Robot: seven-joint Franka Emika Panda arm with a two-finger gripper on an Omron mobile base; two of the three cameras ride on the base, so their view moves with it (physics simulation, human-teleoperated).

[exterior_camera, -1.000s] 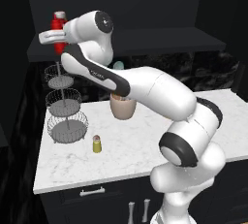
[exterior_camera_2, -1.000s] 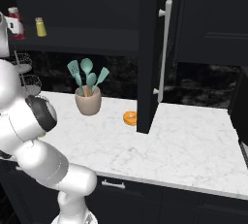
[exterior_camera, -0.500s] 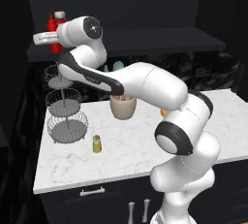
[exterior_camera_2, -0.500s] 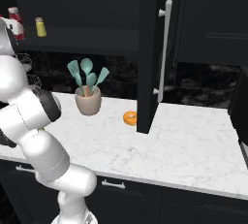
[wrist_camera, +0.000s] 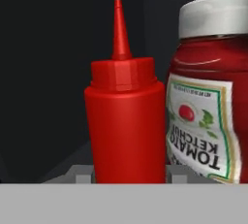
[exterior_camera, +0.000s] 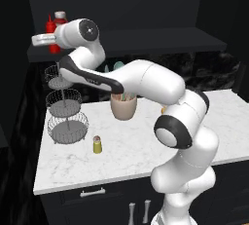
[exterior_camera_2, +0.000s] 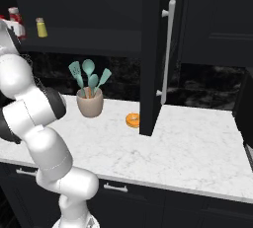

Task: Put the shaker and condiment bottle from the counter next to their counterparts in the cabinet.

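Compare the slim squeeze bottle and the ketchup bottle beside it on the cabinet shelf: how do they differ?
The condiment bottle is slim and all red; the ketchup bottle is wider. The condiment bottle ends in a pointed cone nozzle, the ketchup bottle in a flat white cap. The condiment bottle is plain; the ketchup bottle carries a printed label. Both are red, upright, and side by side on the cabinet shelf.

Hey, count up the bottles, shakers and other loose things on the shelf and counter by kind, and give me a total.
Red bottles: 2, squeeze bottle, ketchup bottle
Yellow shakers: 2, counter, shelf
Utensil cup: 1
Wire basket stand: 1
Orange ring: 1
Total: 7
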